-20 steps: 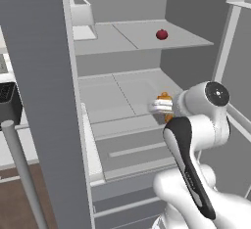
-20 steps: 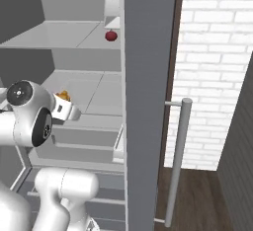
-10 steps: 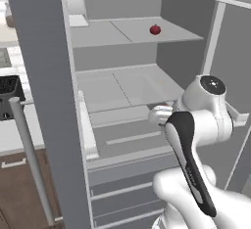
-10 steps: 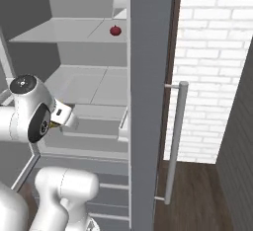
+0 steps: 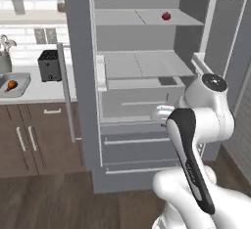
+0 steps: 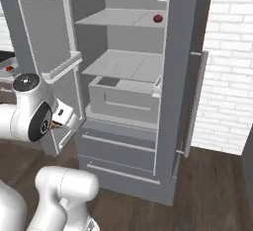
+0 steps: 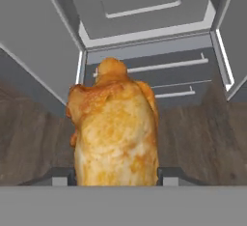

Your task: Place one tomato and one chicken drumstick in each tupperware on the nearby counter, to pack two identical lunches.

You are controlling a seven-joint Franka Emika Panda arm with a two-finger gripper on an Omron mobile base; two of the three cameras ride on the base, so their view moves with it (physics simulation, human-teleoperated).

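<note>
My claw [image 7: 116, 179] is squeezed tight on a chicken drumstick [image 7: 115, 131], in front of the open fridge [image 7: 144, 36]. A tomato [image 5: 166, 15] sits on its top shelf.

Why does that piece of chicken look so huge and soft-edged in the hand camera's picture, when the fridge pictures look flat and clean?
Hand view: the chicken drumstick sits right at the lens, held in the gripper, so it looms large with a smeared, blurry texture. Left base view: even, flat rendered lighting, hardly any shadow, no glare; the tomato on the shelf is small but crisp. Right base view: equally even, the brick wall sharp.
</note>
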